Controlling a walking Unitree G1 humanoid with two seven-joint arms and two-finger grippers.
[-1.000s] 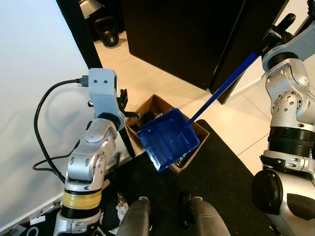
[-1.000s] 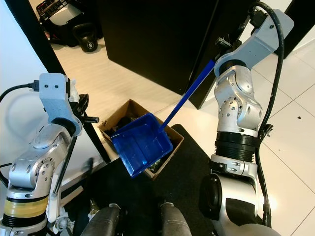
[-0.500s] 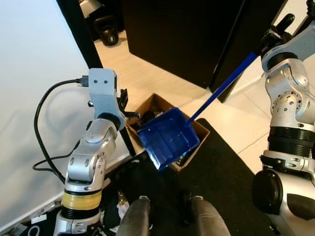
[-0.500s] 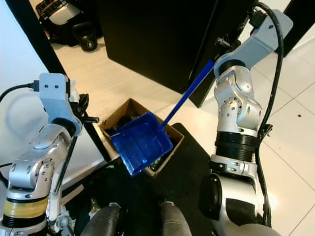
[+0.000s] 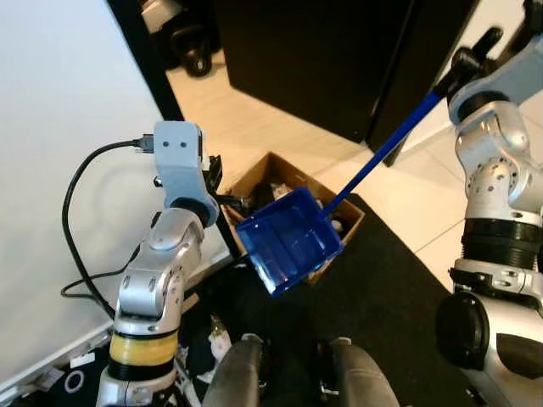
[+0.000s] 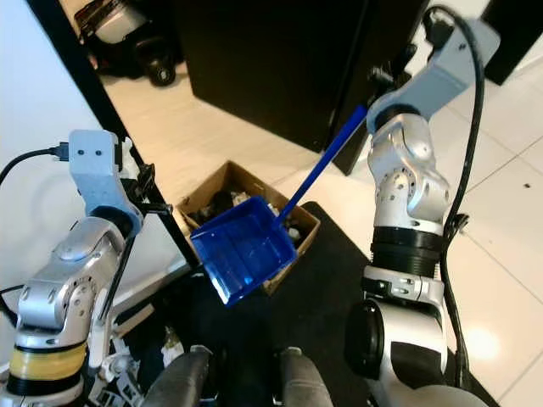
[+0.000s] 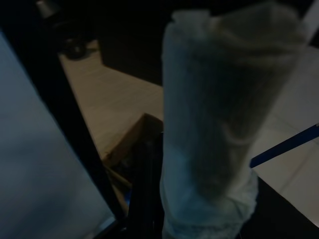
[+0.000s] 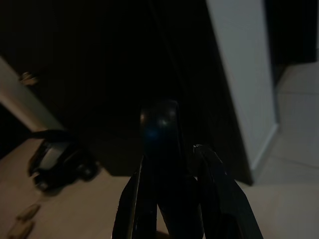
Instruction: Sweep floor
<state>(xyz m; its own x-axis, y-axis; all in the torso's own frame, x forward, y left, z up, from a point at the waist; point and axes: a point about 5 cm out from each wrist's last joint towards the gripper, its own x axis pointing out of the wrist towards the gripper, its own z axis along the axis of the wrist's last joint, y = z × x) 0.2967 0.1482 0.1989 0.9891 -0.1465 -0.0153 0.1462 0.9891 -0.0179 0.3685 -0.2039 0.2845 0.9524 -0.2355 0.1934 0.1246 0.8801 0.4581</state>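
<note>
Right, left eye view: cardboard box [image 5: 344,222] on the floor w/ dark jumbled rubbish inside, items too small to tell. Blue dustpan [image 5: 289,241] hangs over the box, tray tilted, open mouth facing up and toward the robot's left; tray looks bare inside. Its long blue handle [image 5: 382,153] runs diagonally up and to the robot's right, top end at the right gripper [image 5: 456,69]. Left arm [image 5: 166,263] raised beside the box, near a black post [image 5: 182,127]. Black mat [image 5: 399,314] under the box's near side. Right eye view: same scene, kettlebell [image 6: 161,72] far back. Left wrist view: dark; pale wrapped cylinder [image 7: 219,124] close to the lens, left gripper's fingers can't tell. Right wrist view: right gripper's fingers [image 8: 127,209] closed narrow around the handle's rounded end [image 8: 159,124]. No writing or labels legible.
</note>
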